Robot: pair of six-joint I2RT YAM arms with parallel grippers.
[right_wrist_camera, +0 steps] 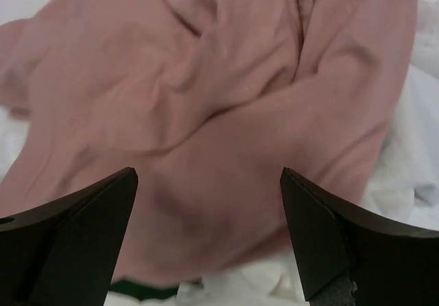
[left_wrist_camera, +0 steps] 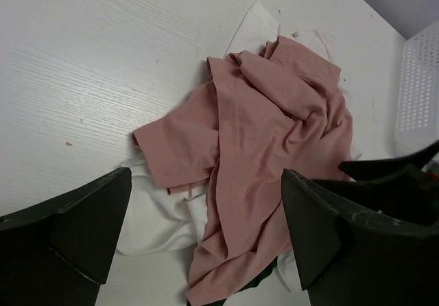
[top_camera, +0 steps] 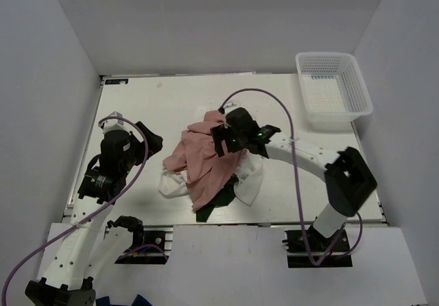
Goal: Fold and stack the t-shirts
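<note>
t-shirts heaped mid-desk, both hands spread wide

pink t-shirt (top_camera: 202, 158) lies crumpled on top of the pile, near the middle of the desk (top_camera: 151, 107), and covers most of it. white t-shirts (top_camera: 175, 182) stick out from under it on the left and again on the right side toward the near edge. dark green t-shirt (top_camera: 216, 206) shows only as a small dark patch at the pile's near edge, beneath the pink cloth. nothing in the pile is folded.

right hand (top_camera: 218, 141) hangs over the far right part of the pile. in its wrist view, its fingers (right_wrist_camera: 82, 210) are wide apart with wrinkled pink fabric filling the gap between them. whether the tips touch the cloth cannot be told. left hand (left_wrist_camera: 206, 172) sits left of the pile, apart from it, aimed toward the shirts with its jaws open and nothing between them.

white lattice basket (top_camera: 336, 117) stands at the far right corner of the desk, well apart from the pile. a purple cable (top_camera: 285, 110) arcs over the right arm.
</note>
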